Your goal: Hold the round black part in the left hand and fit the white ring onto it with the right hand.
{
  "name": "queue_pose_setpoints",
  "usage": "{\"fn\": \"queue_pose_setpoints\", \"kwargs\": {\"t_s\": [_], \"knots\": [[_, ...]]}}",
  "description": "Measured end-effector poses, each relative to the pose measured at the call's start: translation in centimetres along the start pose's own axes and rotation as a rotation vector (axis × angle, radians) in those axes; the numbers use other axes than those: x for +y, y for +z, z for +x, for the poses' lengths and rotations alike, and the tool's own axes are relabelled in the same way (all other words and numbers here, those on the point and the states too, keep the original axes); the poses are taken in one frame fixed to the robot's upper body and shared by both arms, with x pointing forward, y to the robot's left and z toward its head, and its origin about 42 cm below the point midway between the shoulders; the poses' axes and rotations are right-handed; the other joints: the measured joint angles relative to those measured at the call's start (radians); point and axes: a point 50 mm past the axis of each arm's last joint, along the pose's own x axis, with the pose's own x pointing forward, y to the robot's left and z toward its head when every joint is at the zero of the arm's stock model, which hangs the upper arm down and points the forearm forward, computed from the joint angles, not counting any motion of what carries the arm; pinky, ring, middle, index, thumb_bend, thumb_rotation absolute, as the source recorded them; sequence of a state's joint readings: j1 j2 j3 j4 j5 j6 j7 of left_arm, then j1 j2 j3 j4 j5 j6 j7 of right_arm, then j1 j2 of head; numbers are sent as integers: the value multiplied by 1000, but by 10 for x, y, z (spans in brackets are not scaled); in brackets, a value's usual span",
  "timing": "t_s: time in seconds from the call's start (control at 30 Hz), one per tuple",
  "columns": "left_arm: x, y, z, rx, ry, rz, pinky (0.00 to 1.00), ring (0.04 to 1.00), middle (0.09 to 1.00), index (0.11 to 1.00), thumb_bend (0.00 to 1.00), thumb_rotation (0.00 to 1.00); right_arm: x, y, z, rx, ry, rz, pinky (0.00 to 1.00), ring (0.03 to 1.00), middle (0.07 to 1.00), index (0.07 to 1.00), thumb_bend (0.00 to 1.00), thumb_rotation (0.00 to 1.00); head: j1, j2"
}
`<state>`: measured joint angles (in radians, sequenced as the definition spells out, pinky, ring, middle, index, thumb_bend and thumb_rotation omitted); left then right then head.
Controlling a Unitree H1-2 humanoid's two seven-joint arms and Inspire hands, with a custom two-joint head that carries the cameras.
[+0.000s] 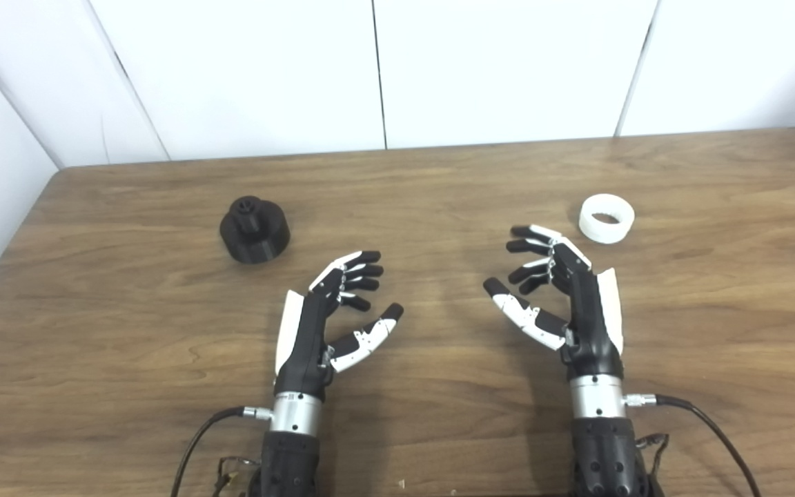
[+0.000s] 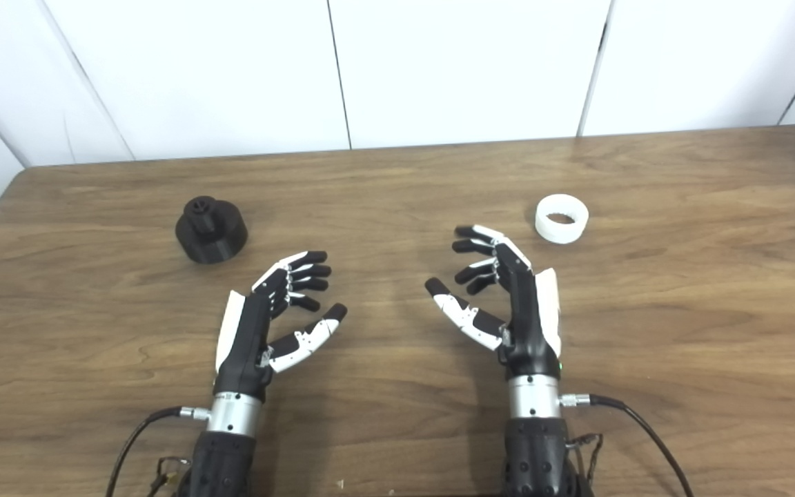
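Left hand (image 1: 332,310): part open, fingers curled, holding nothing, lower centre-left.
Right hand (image 1: 563,290): part open too, nothing held.
Black part (image 1: 254,230): upper left, clear tabletop (image 1: 439,193) around.
White ring (image 1: 606,218): upper right, just beyond right fingertips.

i'm at a bare test bench in what looks like a lab, a wood-grain table (image 1: 439,386) before me, plain white wall panels (image 1: 494,69) with dark seams behind, cables (image 1: 708,428) running from my wrists
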<state>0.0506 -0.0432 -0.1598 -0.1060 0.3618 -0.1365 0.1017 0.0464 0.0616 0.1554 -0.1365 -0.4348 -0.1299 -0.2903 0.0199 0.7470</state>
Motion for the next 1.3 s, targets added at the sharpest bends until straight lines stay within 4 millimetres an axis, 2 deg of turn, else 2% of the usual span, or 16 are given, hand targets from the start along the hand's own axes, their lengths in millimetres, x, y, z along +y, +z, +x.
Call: {"fn": "queue_pose_setpoints", "kwargs": {"t_s": [0.5,0.67,0.83,1.0,1.3], "knots": [[0,0,0,1,0,2,554,674,712,730,532,148,0,0,0,4,11,-15,391,497,666,792,633,220,2,2],[-1,1,0,-1,-2,3,554,667,705,727,536,124,-1,0,0,7,9,-13,400,493,669,795,635,220,106,-14],[-9,3,0,-9,-5,10,555,672,708,731,542,156,-6,-3,0,18,-1,22,380,485,668,785,630,206,227,-43],[-21,7,1,-13,-3,24,556,683,713,732,545,178,-11,-5,0,16,-14,39,382,489,667,782,631,199,247,-51],[-21,7,1,-13,5,27,563,686,714,729,549,155,-13,-5,1,-4,-20,42,369,485,661,771,632,208,241,-52]]}}
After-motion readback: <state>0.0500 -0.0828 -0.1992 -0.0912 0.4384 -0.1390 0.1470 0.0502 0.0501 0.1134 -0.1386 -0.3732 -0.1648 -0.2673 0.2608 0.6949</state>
